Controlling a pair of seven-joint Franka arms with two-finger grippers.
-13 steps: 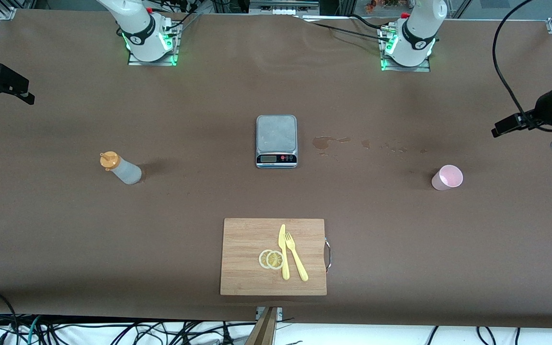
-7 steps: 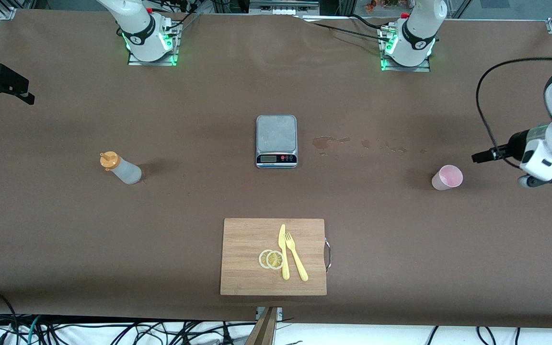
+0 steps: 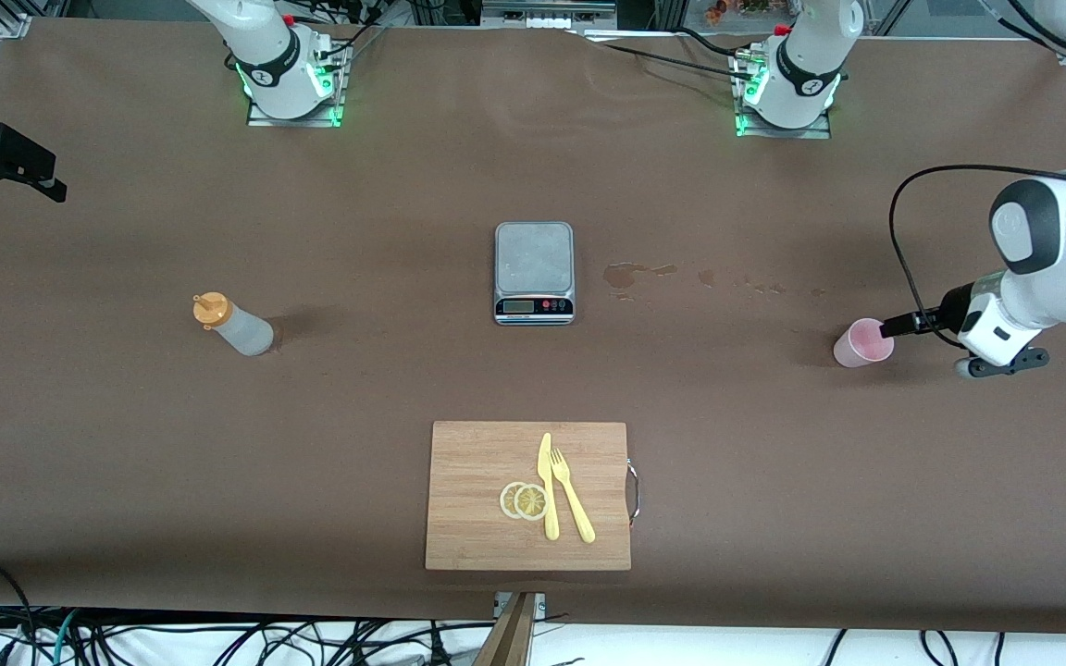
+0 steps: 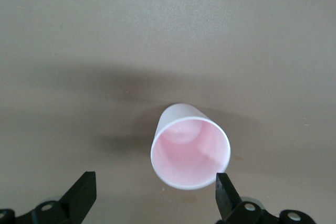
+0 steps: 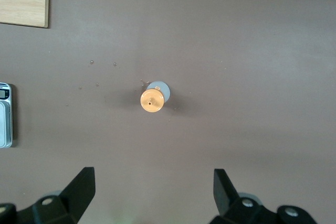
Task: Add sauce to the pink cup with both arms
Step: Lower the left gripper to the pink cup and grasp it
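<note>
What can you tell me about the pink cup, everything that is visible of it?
The pink cup is a small, pale pink cup, seemingly plastic, tapered, with a plain round rim. It stands upright on the brown table cover toward the left arm's end, mouth open upward. The left wrist view shows its inside empty. The left gripper, fingers open, is right beside the rim; the cup lies partly between the fingertips and one looks very close to the rim, though contact is unclear. Nothing else touches it.
</note>
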